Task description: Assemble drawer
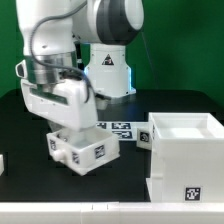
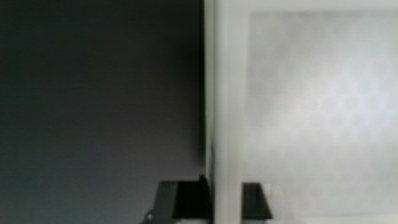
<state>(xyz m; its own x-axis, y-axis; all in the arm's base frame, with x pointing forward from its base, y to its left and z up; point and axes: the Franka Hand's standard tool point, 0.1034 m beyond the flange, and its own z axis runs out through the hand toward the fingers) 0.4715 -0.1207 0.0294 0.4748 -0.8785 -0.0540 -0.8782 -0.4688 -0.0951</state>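
Note:
A small white drawer tray [image 1: 78, 150] with black-and-white tags on its sides is at the exterior view's left, slightly tilted. My gripper [image 1: 67, 127] comes down on it from above. In the wrist view my gripper [image 2: 219, 200] has its two black fingers [image 2: 182, 201] pressed against either side of the tray's thin white wall [image 2: 219, 90], shut on it. The tray's pale inside [image 2: 320, 100] fills one side of that view. The large white cube-like shell [image 1: 185, 150] stands open-topped at the exterior view's right. Whether the tray touches the table cannot be told.
The marker board [image 1: 117, 128] lies flat between the tray and the shell. The arm's white base [image 1: 108, 72] stands behind it. A small white part [image 1: 2, 161] shows at the exterior view's left edge. The table [image 1: 120, 185] is black.

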